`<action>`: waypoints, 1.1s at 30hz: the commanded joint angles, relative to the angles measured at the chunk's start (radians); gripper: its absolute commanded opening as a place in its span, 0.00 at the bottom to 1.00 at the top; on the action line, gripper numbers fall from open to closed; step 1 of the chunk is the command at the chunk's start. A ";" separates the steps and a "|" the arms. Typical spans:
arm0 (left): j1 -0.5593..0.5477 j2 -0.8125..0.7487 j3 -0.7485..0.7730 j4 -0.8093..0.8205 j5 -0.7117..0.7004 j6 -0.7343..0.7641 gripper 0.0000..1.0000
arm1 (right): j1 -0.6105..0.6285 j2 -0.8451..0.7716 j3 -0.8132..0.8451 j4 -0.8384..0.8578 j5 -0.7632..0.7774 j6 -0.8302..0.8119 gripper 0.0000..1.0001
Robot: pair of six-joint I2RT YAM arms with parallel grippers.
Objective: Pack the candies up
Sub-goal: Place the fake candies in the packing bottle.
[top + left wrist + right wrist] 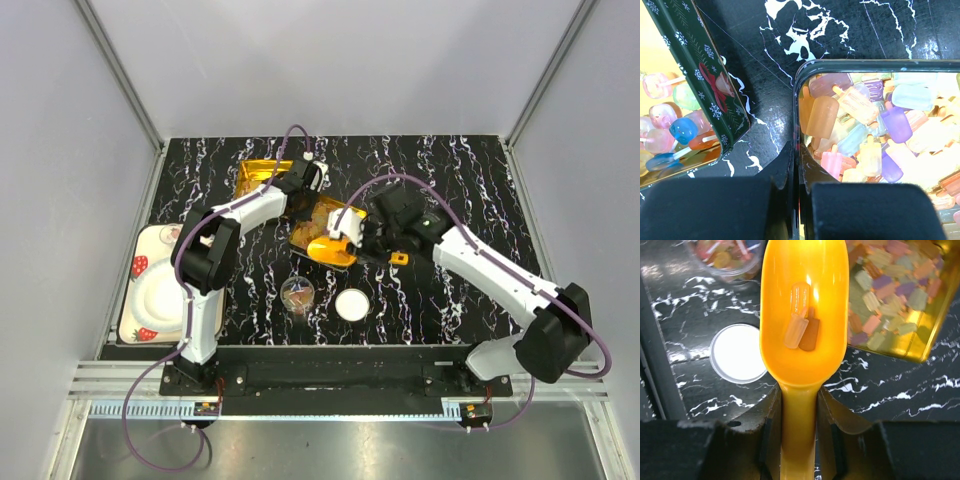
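The candies (865,125) are small pastel popsicle-shaped pieces that fill an open gold tin (850,64). My left gripper (797,160) is shut on that tin's left wall, with one finger outside and one inside. In the top view the left gripper (303,190) sits at the tin's (300,232) left edge. My right gripper (799,400) is shut on the handle of a yellow-orange scoop (802,300). The scoop's bowl holds three candies (801,325) and hovers beside the tin of candies (890,290). From above, the scoop (330,248) lies over the tin's near corner.
A second tin (705,75) with green Christmas-print walls holds lollipop-shaped sweets, just left of the held one. A small clear jar (298,293) with sweets in it and a white round lid (351,304) stand in front. A strawberry-print tray (140,262) with a white plate sits at the left edge.
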 commanded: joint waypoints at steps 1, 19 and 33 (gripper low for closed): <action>0.007 -0.008 0.018 0.066 0.015 -0.018 0.00 | 0.125 -0.005 0.056 -0.081 0.136 -0.044 0.00; 0.019 -0.015 0.012 0.068 0.024 -0.023 0.00 | 0.377 0.180 0.197 -0.223 0.486 -0.101 0.00; 0.021 -0.021 0.009 0.068 0.024 -0.024 0.00 | 0.518 0.294 0.291 -0.257 0.705 -0.176 0.00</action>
